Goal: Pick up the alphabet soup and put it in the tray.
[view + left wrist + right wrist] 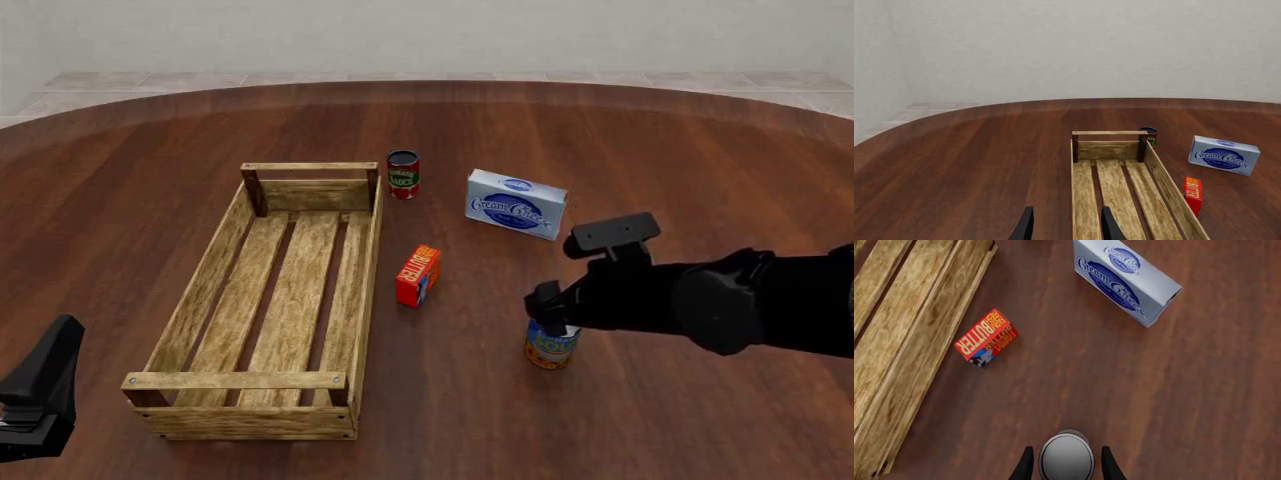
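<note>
The alphabet soup [550, 347] stands upright on the table, right of the tray [200, 290]. In the right wrist view its silvery top [1066, 456] sits between my right gripper's two fingers. My right gripper [549, 318] reaches down over the can, open, with a finger on each side and a thin gap to the can. My left gripper [1066, 227] is open and holds nothing. It hovers near the tray's near left corner, looking along the slatted tray [1111, 133]. In the front view the left gripper [34, 400] shows only at the bottom left edge.
A small dark red can [402, 173] stands just beyond the tray's far right corner. A blue and white cream cheese box [515, 203] lies farther right, and a red-orange butter box [418, 275] lies beside the tray's right wall, left of the soup.
</note>
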`<state>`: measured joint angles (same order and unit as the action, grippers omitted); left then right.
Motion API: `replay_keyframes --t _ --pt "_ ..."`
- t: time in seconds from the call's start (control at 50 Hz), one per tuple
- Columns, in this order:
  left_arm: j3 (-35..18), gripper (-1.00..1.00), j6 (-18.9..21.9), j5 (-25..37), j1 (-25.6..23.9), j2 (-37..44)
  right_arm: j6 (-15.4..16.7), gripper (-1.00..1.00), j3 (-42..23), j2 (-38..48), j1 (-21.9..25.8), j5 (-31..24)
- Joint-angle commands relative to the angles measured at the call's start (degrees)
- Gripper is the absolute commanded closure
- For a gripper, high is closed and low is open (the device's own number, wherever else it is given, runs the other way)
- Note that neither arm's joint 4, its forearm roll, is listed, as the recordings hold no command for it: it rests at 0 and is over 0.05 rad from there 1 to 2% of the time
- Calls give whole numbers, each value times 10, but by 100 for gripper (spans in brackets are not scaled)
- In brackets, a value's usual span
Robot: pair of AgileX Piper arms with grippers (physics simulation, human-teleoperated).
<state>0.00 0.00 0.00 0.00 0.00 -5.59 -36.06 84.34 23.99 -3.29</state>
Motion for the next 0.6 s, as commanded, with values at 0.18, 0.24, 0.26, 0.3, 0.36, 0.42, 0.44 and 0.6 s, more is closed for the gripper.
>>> replay_keyframes --t 0.18,0.24,0.26,0.3,0.36,0.42,0.44,0.6 --pt "0 -100 0 0 0 0 -4 -100 0 13 1 9" --pt "0 -100 0 0 0 0 -5 -100 0 14 2 10" --pt "0 -100 0 0 0 0 -5 -100 0 15 0 11" --pt "0 -100 0 0 0 0 -5 -100 0 17 1 12" --pt "0 -100 0 0 0 0 -6 -100 1 18 0 13" --pt "0 -100 0 0 0 0 -9 -100 4 25 1 20" --pt "0 -100 0 0 0 0 -8 -100 6 27 2 23" --pt "0 -100 0 0 0 0 -10 -100 4 27 4 21"
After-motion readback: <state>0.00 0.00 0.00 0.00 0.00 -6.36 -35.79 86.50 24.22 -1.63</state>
